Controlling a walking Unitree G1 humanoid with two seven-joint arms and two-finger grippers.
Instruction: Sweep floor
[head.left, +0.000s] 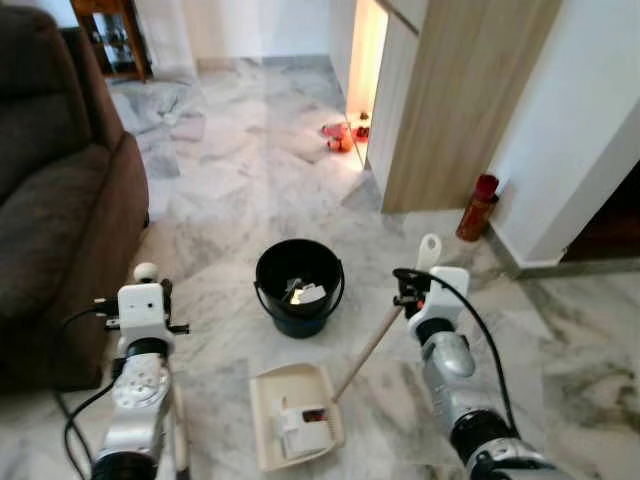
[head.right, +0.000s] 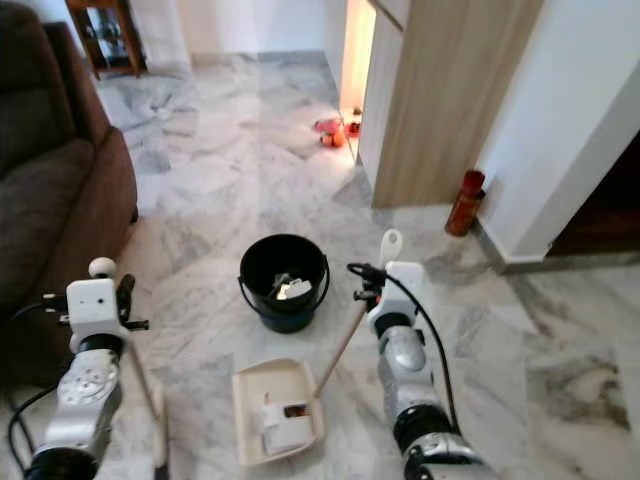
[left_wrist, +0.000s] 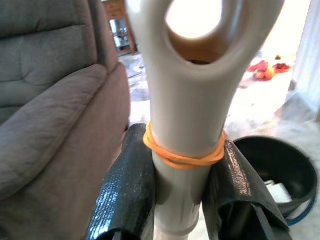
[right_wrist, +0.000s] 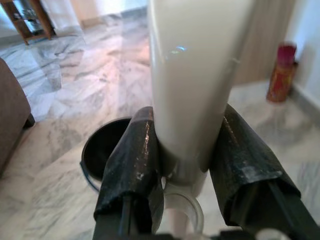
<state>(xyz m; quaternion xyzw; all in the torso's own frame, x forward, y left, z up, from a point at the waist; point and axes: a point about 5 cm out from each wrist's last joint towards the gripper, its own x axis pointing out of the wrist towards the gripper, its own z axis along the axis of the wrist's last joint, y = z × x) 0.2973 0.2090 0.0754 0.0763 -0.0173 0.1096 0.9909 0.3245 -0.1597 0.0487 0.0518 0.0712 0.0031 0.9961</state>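
A cream dustpan (head.left: 270, 385) lies on the marble floor in front of me, with white paper scraps and a dark bit in it. Behind it stands a black bucket (head.left: 272, 270) holding more paper scraps. My right gripper (head.left: 412, 292) is shut on a cream-topped wooden handle (head.left: 368, 347) that slants down to the dustpan's right rim; its black fingers (right_wrist: 132, 165) clamp the cream grip. My left gripper (left_wrist: 182, 200) is shut on another cream handle (left_wrist: 187, 115), which has a loop at its end and an orange rubber band; its lower end is out of view.
A brown sofa (head.left: 50, 200) stands close on my left. A wooden cabinet (head.left: 450, 100) and a white wall are ahead on the right, with a red bottle (head.left: 478, 208) at the corner. Red and orange items (head.left: 340, 135) lie by the lit doorway.
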